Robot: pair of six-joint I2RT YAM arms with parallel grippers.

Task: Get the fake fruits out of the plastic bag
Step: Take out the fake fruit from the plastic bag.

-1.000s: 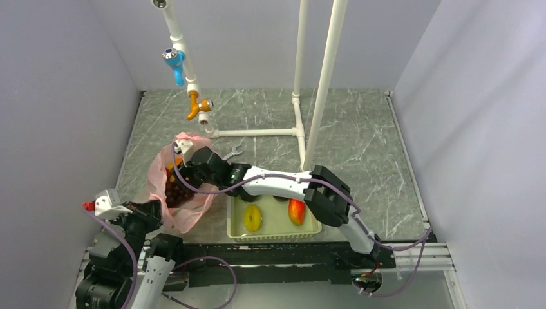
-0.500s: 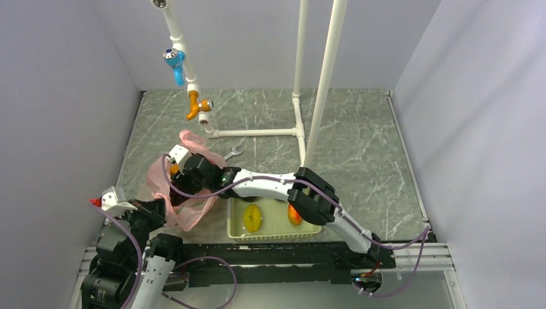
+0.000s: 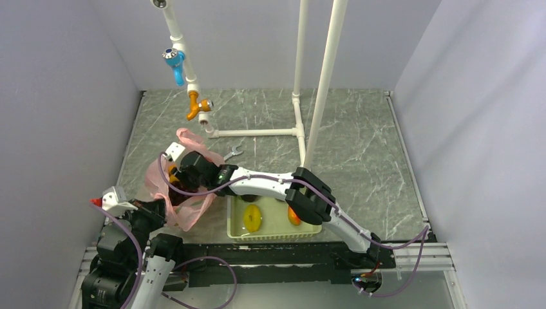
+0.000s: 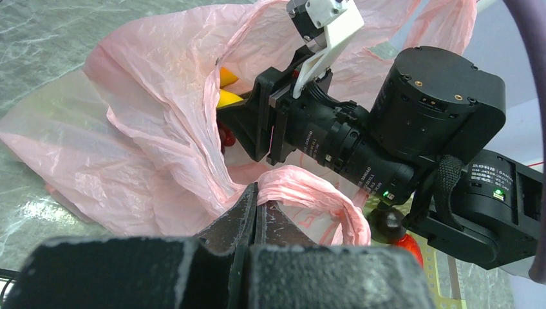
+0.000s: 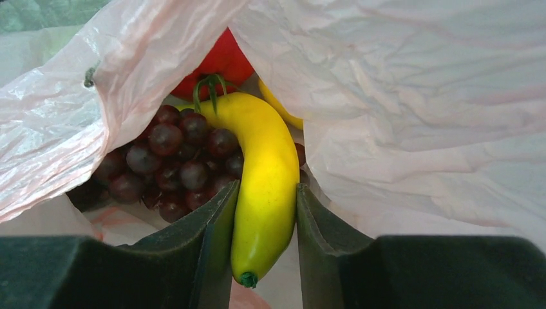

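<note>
At left, on the tabletop [image 3: 360, 129]: pink plastic bag [image 3: 188, 217], mouth open, rim pinched tight in the jaws of the left gripper [image 4: 256, 201]. Inside the bag: right gripper [image 5: 265, 193], jaws clamped on a yellow banana [image 5: 261, 154], beside a dark grape bunch [image 5: 170, 161] and a red fruit [image 5: 222, 61]. Further right, just beside the bag: pale green basket [image 3: 273, 220].

The grey-green marbled worktop [image 3: 360, 129] carries a crumpled translucent pink plastic carrier bag [image 3: 190, 216] at its near left. The bag lies just beside the left wall of a pale green rectangular plastic basket [image 3: 273, 235], which sits at the near edge. Farther back, a small silver open-ended spanner [image 3: 233, 152] lies flat near the foot of a white plastic pipe frame [image 3: 257, 132], whose horizontal bar rests on the surface.
</note>
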